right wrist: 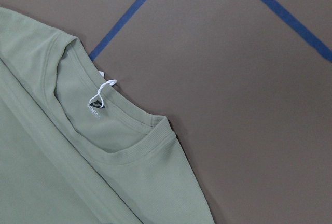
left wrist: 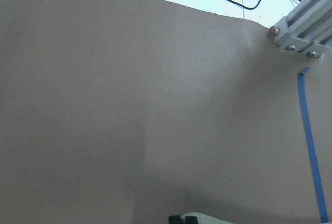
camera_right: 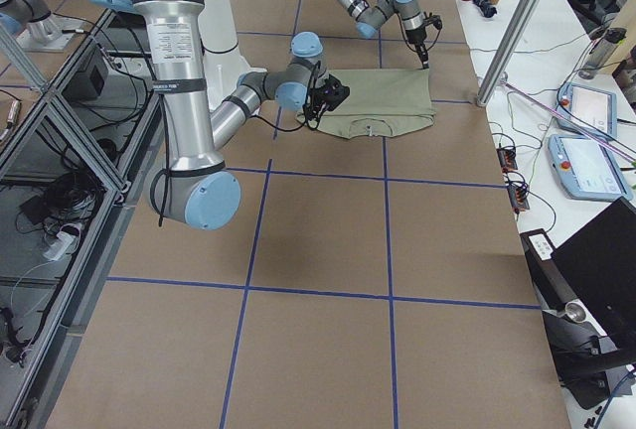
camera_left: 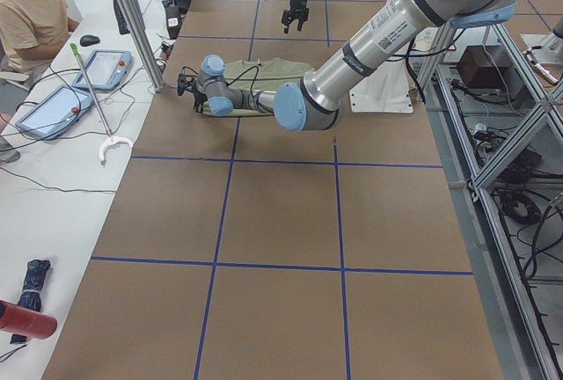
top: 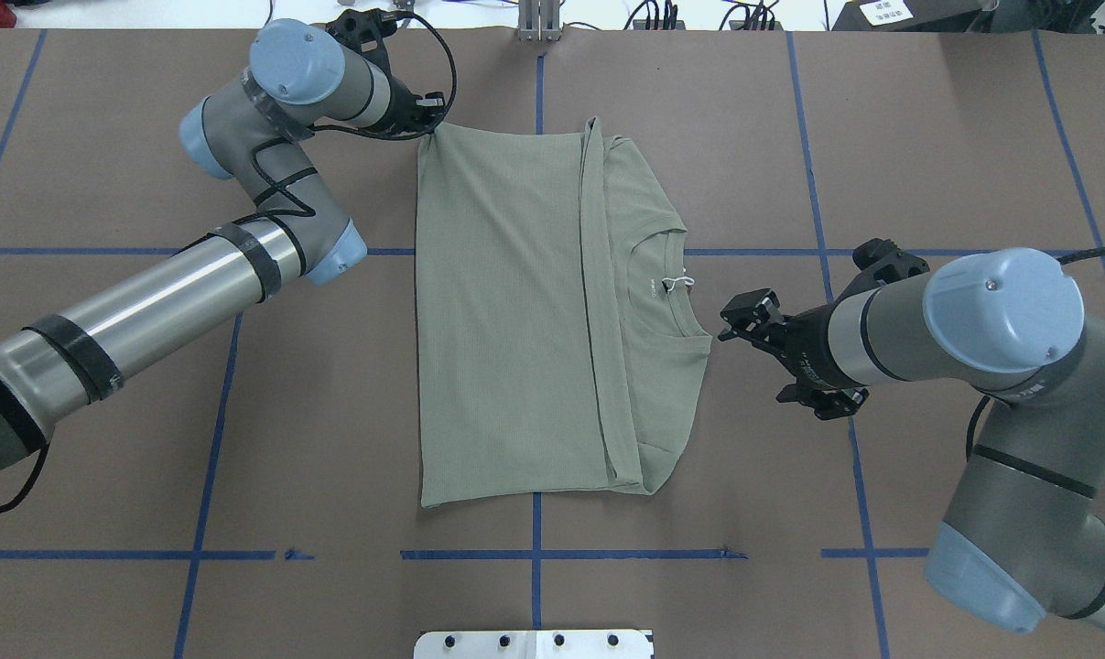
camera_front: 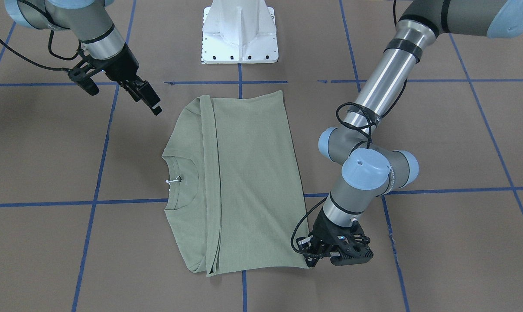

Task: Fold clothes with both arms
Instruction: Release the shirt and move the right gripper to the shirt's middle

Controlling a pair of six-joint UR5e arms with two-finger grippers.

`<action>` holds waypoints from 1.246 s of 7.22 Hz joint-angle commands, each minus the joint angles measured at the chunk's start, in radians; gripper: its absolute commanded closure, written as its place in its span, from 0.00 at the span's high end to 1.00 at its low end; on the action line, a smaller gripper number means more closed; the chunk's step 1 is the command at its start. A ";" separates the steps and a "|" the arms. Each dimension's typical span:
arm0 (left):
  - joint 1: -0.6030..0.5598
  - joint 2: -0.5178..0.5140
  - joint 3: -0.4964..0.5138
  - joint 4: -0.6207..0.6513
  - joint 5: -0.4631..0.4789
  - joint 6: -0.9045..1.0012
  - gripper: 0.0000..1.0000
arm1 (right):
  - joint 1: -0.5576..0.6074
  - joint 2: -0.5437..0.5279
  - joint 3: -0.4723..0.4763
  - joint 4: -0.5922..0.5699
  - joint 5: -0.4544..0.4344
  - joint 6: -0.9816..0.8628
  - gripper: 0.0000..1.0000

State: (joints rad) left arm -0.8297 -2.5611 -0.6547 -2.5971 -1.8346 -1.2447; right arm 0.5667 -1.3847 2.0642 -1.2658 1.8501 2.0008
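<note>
Lying left of the open right claw (top: 733,322), the shirt (top: 515,320) is met top-left by the left claw (top: 427,117), grip closed on the cloth.

Brown paper-covered surface (top: 149,412), blue tape lines (top: 195,555) cutting it into big squares. Dead centre: sage-green shirt (top: 506,311) lying flat, right over a tape crossing. It's folded, w/ one long fold edge running far-to-near just beside the collar (top: 671,331). Collar end faces up on the robot's right side, white string tag (top: 678,282) at the neck; smooth folded panel on the left side. White base plate (top: 534,643) sits on the surface at the robot's edge, mid-width, well apart from the shirt.
</note>
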 commanded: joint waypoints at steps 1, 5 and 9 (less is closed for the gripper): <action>-0.002 -0.011 0.021 -0.020 0.002 0.001 0.30 | -0.014 0.047 -0.036 -0.003 -0.011 -0.002 1.00; -0.017 0.192 -0.286 0.006 -0.079 0.004 0.58 | -0.126 0.156 -0.098 -0.085 -0.034 -0.202 1.00; -0.022 0.367 -0.527 0.038 -0.141 -0.021 0.58 | -0.206 0.309 -0.125 -0.435 -0.066 -0.768 0.99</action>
State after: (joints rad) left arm -0.8504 -2.2515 -1.1090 -2.5602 -1.9627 -1.2525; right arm 0.3776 -1.1310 1.9507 -1.5962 1.8047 1.4031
